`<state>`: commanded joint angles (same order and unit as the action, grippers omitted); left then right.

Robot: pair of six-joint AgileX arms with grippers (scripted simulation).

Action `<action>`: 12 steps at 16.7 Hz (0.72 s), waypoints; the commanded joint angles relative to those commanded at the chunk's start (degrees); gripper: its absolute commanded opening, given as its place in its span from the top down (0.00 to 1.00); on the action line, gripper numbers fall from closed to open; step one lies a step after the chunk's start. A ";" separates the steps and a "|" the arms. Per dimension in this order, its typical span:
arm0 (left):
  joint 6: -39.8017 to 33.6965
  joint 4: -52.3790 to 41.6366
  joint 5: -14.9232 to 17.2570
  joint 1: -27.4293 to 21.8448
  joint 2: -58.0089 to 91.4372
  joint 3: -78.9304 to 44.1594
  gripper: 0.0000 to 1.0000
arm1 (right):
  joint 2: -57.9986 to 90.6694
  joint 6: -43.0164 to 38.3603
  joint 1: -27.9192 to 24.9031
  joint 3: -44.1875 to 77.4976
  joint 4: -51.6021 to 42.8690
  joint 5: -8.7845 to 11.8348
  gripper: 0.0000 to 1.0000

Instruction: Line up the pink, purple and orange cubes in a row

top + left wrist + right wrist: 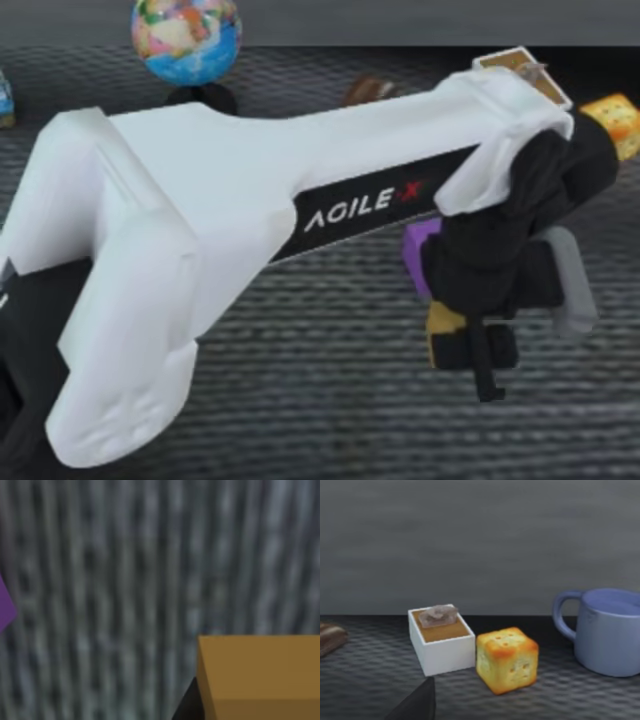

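Looming closest under the overhead camera, left arm (200, 230): broad white shell with a black strip lettered AGILEX, stretched from the lower left corner across to the right half of the table (330, 420) and blocking most of the dark woven surface beneath. Ends in the black left gripper (478, 350), pointed down over the right-centre of the table; whether it is clamped or slack cannot be told from any view. Behind the arm, by the far edge on the left, a painted globe (186, 38) on a dark base, its lower part cut by the arm. At the far right in the right wrist view, a blue mug (607, 630), handle turned toward the other objects and body cropped by the frame. Farther to its left a white box (442, 640) with a brown top and a grey lump on it, only a corner of which peeks past the arm from above. Just beside the box, a yellow dotted block (506, 660), apart from the mug. Half hidden under the wrist, purple cube (420, 250), no more than a sliver at the edge of the left wrist view. Just in front of it and right against the gripper's dark body, orange cube (443, 332), filling the lower corner of the left wrist view, partly cut off. Whether it rests on the table or hangs clear cannot be made out. Right gripper (417, 702): only a dark wedge at the frame's edge, state impossible to tell. Brown object (368, 90) behind the arm, too hidden to name.
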<state>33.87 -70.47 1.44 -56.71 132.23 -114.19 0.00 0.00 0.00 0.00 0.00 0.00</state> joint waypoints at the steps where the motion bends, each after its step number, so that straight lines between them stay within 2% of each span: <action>1: -0.07 1.85 0.00 0.06 0.42 1.35 1.00 | 0.00 0.00 0.00 0.00 0.00 0.00 0.00; 5: 0.06 9.88 0.05 -0.14 2.45 7.24 1.00 | 0.00 0.00 0.00 0.00 0.00 0.00 0.00; 10: 0.10 11.18 0.05 -0.21 2.96 8.42 1.00 | 0.00 0.00 0.00 0.00 0.00 0.00 0.00; 12: 0.10 11.18 0.05 -0.21 2.96 8.42 0.85 | 0.00 0.00 0.00 0.00 0.00 0.00 0.00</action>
<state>33.97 -59.29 1.50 -56.92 135.20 -105.77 0.00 0.00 0.00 0.00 0.00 0.00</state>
